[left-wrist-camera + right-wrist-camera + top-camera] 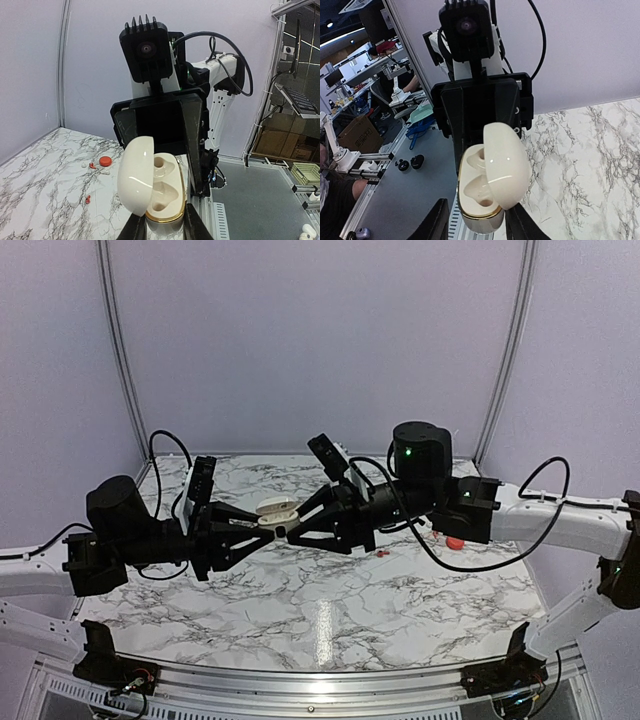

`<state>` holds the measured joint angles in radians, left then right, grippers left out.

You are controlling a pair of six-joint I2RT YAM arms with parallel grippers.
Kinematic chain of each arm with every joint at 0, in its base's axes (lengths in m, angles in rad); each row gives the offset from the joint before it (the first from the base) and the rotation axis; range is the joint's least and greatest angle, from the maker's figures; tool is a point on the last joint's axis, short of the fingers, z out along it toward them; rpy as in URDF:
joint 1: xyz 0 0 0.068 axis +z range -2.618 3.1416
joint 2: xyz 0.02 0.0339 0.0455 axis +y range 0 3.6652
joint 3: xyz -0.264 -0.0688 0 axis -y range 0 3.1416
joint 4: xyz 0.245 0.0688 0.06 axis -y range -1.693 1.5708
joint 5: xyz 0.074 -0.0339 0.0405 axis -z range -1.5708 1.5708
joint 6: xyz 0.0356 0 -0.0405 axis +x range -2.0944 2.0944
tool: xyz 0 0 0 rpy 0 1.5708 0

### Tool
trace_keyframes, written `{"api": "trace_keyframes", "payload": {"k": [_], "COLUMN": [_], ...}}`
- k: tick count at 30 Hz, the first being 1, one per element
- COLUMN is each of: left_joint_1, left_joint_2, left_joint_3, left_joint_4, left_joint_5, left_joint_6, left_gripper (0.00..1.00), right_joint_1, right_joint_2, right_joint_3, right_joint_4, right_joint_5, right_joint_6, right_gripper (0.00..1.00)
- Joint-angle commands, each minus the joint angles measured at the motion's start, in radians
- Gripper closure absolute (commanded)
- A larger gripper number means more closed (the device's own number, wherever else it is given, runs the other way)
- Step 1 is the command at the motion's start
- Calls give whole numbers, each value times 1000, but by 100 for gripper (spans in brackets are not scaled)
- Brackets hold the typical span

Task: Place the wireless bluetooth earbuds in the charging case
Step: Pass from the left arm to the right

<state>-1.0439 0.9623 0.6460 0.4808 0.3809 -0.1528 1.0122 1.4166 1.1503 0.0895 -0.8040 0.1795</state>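
Observation:
A cream charging case (277, 508) with a gold rim is held in mid-air over the table's middle, lid open and both wells empty. My left gripper (164, 231) is shut on its base (162, 200), fingers tight on both sides. My right gripper (476, 227) faces it from the other side and is open. Its fingers straddle the case (480, 200), with a gap on one side. Two tiny red earbuds lie on the marble, one (88, 199) nearer and one (92, 165) beside a red round case (105, 160). One bud shows in the top view (383, 553).
The red round case (454, 541) lies at the right of the marble table, under the right arm. A small white piece (82, 164) lies by the buds. The table's metal edge rail (215, 215) runs well away from the held case. White walls enclose the back and sides.

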Motion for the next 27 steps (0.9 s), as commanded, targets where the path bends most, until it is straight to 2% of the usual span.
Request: {"api": "trace_keyframes", "payload": {"k": [1,7,10,17,23,27], "left_joint_1": [7,8,10,18,20,19], "left_joint_2": [-8,-8,-8,-8,-2,5], "left_joint_3": [25,20,18,16,16,20], "left_joint_4": [-2,-1,-2,-4,-5,-6], "left_joint_5": [5,8,7,24,26,31], "left_joint_6": [-4,-3,-4,-8,-9,-9], "left_gripper": [94,94,94,94,94,94], "right_joint_1": [6,3,2,-11,-20,-21], "right_joint_2": [16,12,11,2,-6,-2], "right_joint_3": [-2,-4,-7,-14,-18,-18], "right_joint_4": [35,52,69,78,79,84], "right_joint_5": [-7,-11,-20,-33,-37,-42], "right_joint_6": [22,34,45,56,60,66], "right_gripper": [65,79,82,71,74,66]}}
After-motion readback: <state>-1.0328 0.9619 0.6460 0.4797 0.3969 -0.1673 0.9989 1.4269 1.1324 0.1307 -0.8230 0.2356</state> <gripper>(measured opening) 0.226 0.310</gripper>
